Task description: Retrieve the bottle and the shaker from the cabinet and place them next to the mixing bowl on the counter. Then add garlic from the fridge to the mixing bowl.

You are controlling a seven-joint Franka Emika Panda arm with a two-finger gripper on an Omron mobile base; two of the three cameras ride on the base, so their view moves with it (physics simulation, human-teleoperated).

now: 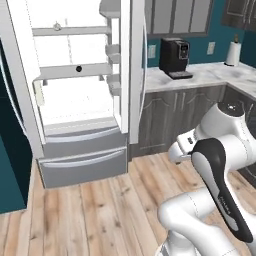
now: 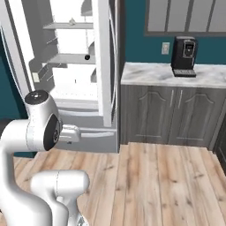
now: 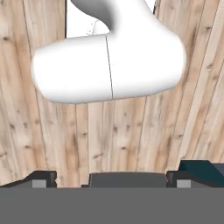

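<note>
- While my base is facing the fridge (image 1: 75, 100), its doors are standing open and its white shelves are showing.
- Right of it, the counter (image 1: 200, 75) is carrying a coffee machine (image 1: 175, 59).
- On an upper shelf, a small pale item, possibly the garlic (image 1: 57, 26), is sitting.
- My gripper (image 3: 111, 177) is pointing at the wood floor (image 3: 131, 131), fingertips spread wide, holding nothing.

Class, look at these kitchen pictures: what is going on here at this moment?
The robot arm is folded low in front of the open fridge, handling nothing. Its claw points down at the wooden floor, open and empty. A small pale item and a small dark one sit on the fridge shelves; whether either is the garlic is too small to tell. A coffee machine stands on the counter beside the fridge.
</note>
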